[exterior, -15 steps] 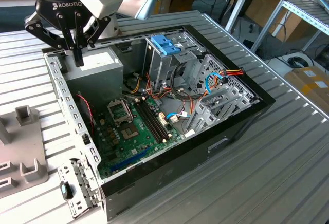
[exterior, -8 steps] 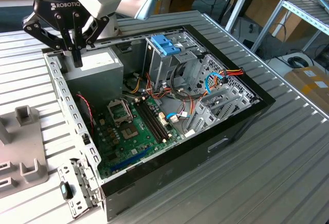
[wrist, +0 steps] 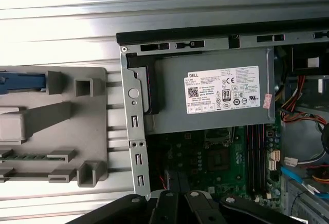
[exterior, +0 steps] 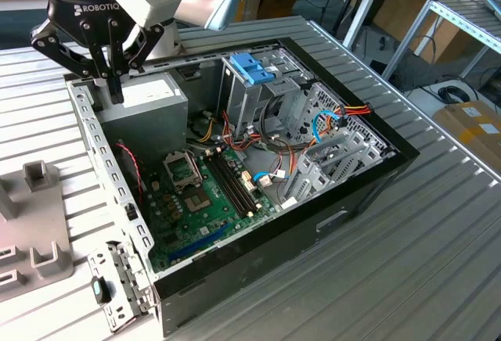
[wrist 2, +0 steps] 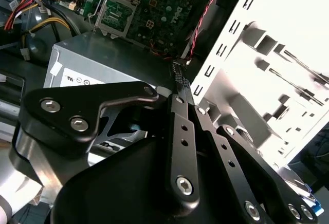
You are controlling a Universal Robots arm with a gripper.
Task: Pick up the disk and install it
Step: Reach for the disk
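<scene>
My gripper (exterior: 115,91) hangs over the open computer case's metal rim (exterior: 92,134), right beside the grey power supply box (exterior: 149,110). Its two black fingers meet at the tips with nothing between them, which the second wrist view shows close up at the gripper (wrist 2: 180,78). In the first wrist view a blue-edged flat piece, the disk (wrist: 20,81) seen edge-on, rests in the grey holder (wrist: 77,131) on the table outside the case. The gripper is apart from it.
Inside the case (exterior: 329,224) lie the green motherboard (exterior: 203,200), loose coloured cables (exterior: 344,114) and a metal drive cage with a blue latch (exterior: 252,67). A perforated metal bracket (exterior: 117,278) lies on the ribbed table at the case's near corner.
</scene>
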